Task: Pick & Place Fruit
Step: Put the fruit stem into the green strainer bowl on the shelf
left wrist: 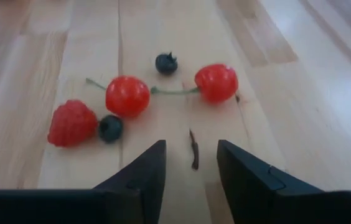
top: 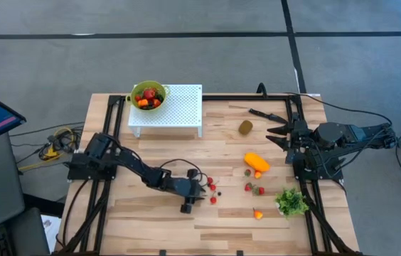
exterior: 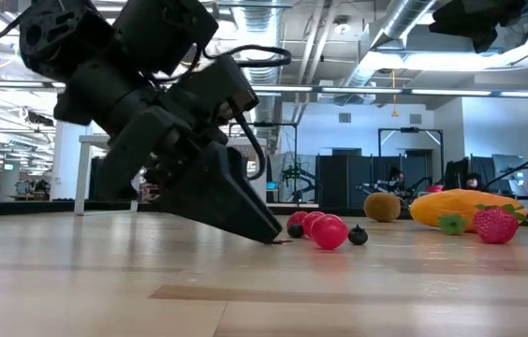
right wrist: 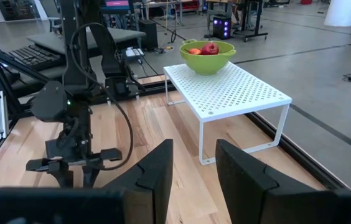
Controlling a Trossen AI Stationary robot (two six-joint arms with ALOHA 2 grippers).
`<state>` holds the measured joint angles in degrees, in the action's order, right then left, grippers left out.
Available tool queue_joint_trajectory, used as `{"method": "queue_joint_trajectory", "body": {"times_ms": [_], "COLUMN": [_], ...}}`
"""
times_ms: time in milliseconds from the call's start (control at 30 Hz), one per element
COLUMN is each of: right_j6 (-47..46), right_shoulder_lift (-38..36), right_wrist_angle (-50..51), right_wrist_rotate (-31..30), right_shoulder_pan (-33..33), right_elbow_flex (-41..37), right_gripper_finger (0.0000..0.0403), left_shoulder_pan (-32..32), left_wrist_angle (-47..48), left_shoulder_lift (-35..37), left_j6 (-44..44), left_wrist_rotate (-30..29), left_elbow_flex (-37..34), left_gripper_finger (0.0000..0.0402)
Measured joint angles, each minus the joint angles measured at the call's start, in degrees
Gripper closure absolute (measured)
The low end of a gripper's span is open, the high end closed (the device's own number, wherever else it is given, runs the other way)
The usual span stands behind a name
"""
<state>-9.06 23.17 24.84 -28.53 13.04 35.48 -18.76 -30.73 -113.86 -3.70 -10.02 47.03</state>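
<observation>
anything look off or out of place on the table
Mostly the fruit: berries, strawberries, the orange fruit and kiwi lie loose across the boards instead of in the green bowl. A thin dark stem scrap lies between the left claw fingers.

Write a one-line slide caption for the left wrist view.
Left pincer, fingers apart, low over the wooden table before two cherries, two blueberries and a raspberry.
</observation>
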Motion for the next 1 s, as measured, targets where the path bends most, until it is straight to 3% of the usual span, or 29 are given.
{"method": "queue_joint_trajectory", "body": {"times_ms": [300,667,1000], "right_j6": [0.00,0.00,0.00], "right_shoulder_lift": [0.01,0.01,0.00], "right_wrist_angle": [0.00,0.00,0.00], "right_wrist_rotate": [0.00,0.00,0.01], "right_shoulder_pan": [0.01,0.00,0.01], "right_elbow_flex": [0.00,0.00,0.00], "right_gripper_finger": [0.0287,0.0287,0.0287], "left_shoulder_pan": [0.22,0.09,0.15], "left_wrist_angle": [-6.03,-5.19,-4.28], "left_shoulder_lift": [-5.42,-3.93,-2.59], "left_j6": [-1.54,-1.71,-2.69], "left_wrist_rotate": [-0.19,-0.09,-0.09], "left_elbow_flex": [0.24,0.13,-0.02], "left_gripper_finger": [0.0269,0.0388,0.0401]}}
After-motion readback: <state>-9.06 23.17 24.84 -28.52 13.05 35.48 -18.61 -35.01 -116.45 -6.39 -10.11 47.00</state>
